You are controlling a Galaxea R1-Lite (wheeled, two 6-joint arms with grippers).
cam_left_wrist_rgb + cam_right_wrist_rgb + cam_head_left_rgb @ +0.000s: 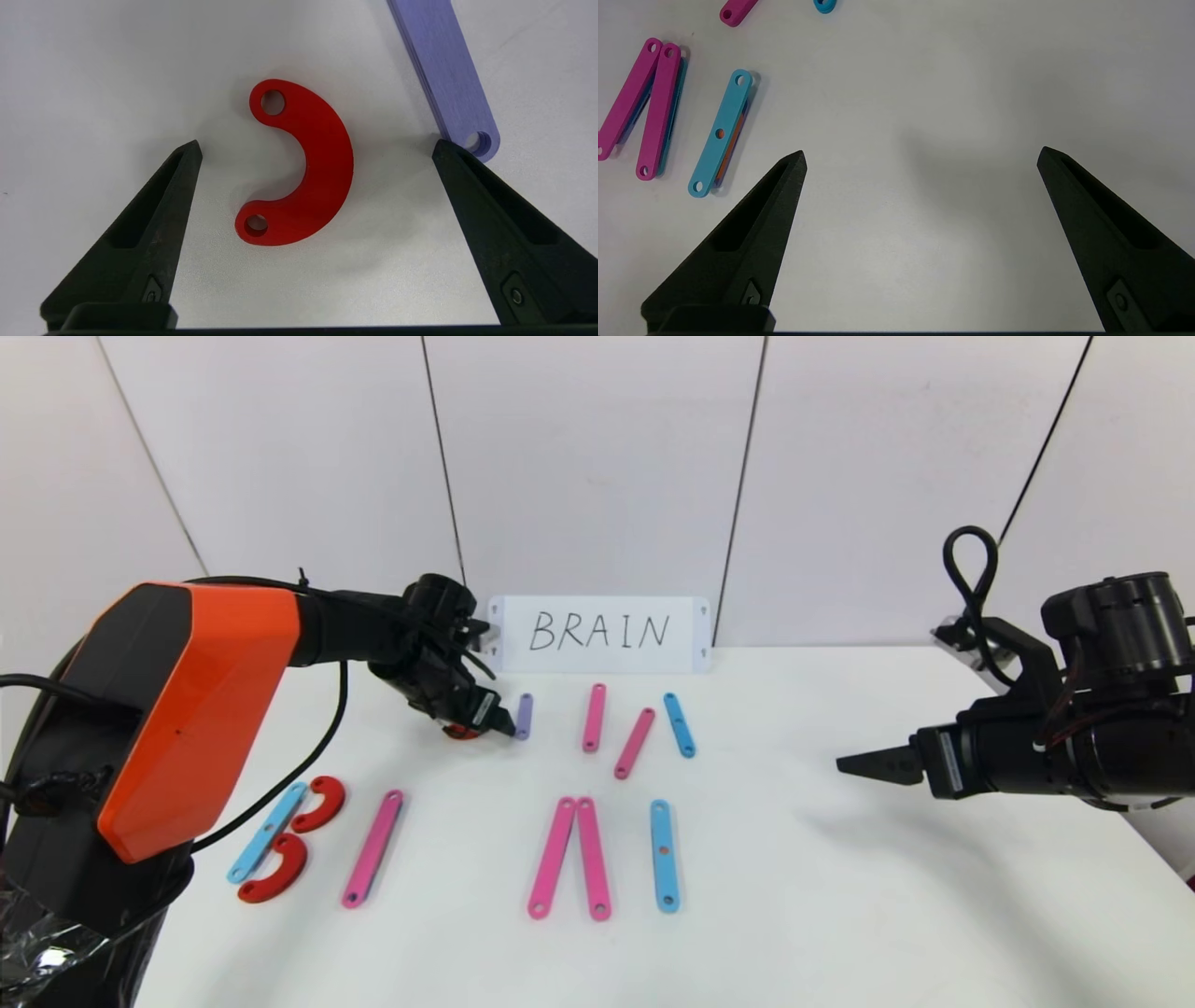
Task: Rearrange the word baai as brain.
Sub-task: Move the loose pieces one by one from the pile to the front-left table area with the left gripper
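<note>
Flat plastic letter pieces lie on the white table. Near the front left, a light-blue strip point(268, 831) with two red curves point(320, 804) point(275, 870) forms a B. Beside it lies a pink strip point(372, 848), then two pink strips point(570, 858) meeting in a point, then a blue strip point(664, 855). My left gripper point(485, 721) hovers open at the back over a loose red curve point(303, 163), which lies flat between its fingers, untouched. A purple strip point(444, 74) lies right beside it. My right gripper point(920, 156) is open over bare table at the right.
A white card point(599, 634) handwritten "BRAIN" stands against the back wall. In front of it lie loose pieces: a pink strip point(594, 717), a slanted pink strip point(635, 742) and a blue strip point(680, 724). The left arm's orange link point(196, 700) overhangs the table's left side.
</note>
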